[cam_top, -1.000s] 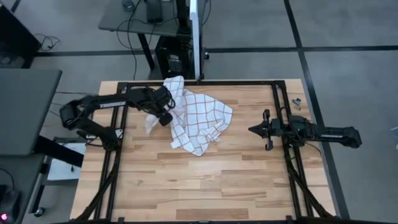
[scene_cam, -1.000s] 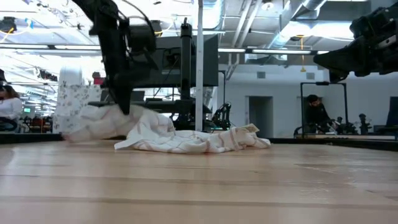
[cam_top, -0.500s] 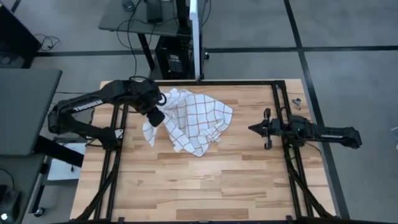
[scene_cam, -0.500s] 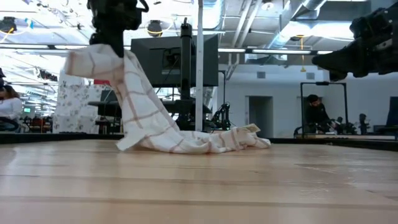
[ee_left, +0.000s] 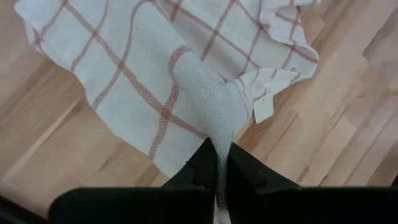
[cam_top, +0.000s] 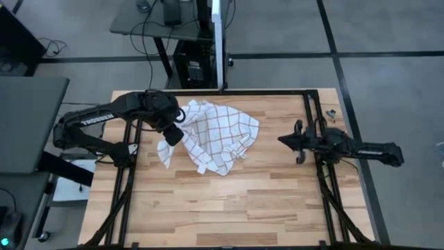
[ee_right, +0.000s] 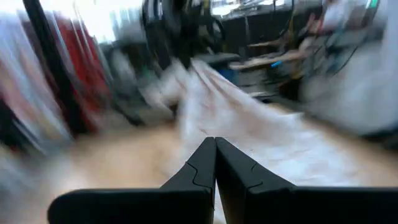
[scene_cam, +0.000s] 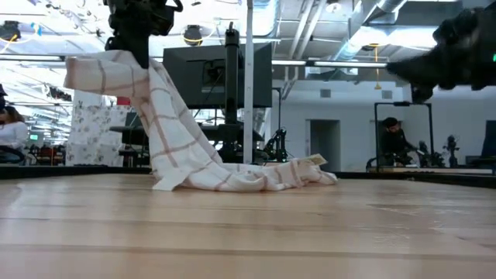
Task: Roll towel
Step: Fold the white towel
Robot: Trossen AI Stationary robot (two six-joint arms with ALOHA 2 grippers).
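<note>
Gripping one edge of the towel (scene_cam: 182,147) between closed fingers, the left gripper (cam_top: 175,134) holds it raised above the wooden table (cam_top: 229,208), near the table's back left corner. From table height the checked cloth hangs from the pinch in a long slope, its lower part bunched on the boards toward the middle of the far side, so a long stretch of it is off the surface. The left wrist camera shows a narrow fold of fabric running straight in between the two dark fingers (ee_left: 202,168), with the rest of the towel spread loosely below and a small label at one hem. Lifting by a single edge looks meant to pull the crumpled cloth out of its heap, since a towel probably needs to lie flat before it can be rolled; nothing is rolled yet. The right gripper (cam_top: 282,142) is starting to move with its fingers pressed together and empty, held above the right side of the table, well apart from the cloth and pointing toward it.
</note>
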